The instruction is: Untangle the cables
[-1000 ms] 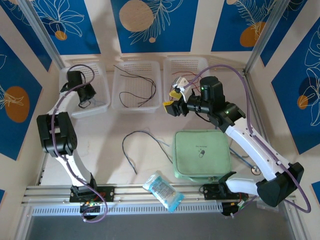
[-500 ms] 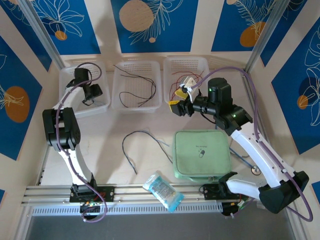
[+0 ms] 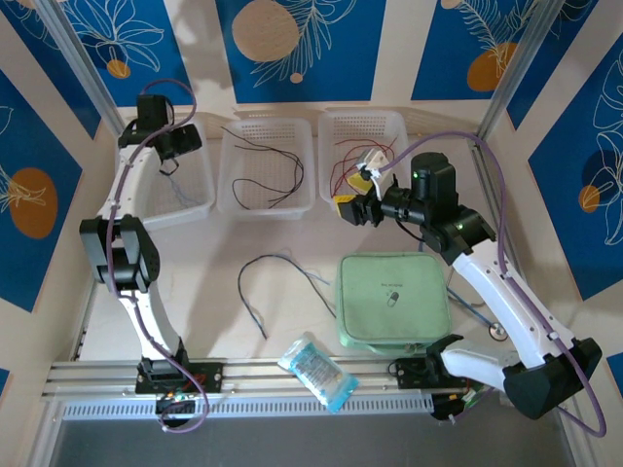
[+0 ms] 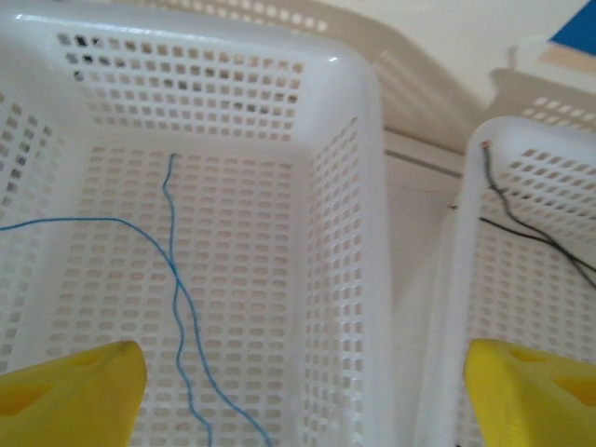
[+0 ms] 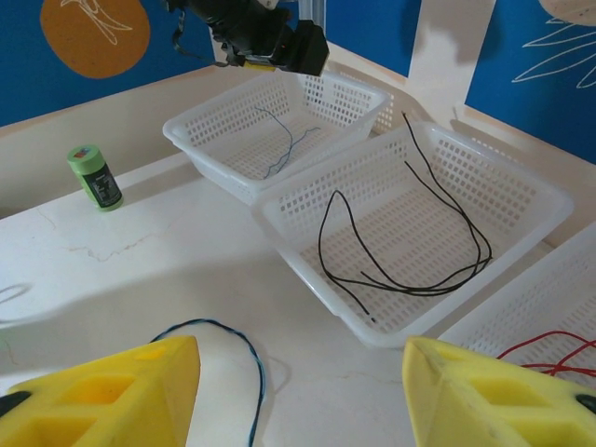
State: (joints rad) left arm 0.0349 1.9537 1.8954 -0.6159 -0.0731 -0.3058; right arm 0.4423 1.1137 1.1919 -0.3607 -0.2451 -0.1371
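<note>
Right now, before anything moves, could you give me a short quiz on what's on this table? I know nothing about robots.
1. True or false: the middle basket holds red wires.
2. What lies in the left basket? A) a blue wire B) a green pouch C) nothing
3. Are the fingers of the left gripper open or closed?
Key: 1 false: black wires lie there. 2 A. 3 open, with nothing between them.

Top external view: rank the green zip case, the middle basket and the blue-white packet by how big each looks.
1. green zip case and middle basket: about alike, too close to rank.
2. blue-white packet: clearly the smallest.
</note>
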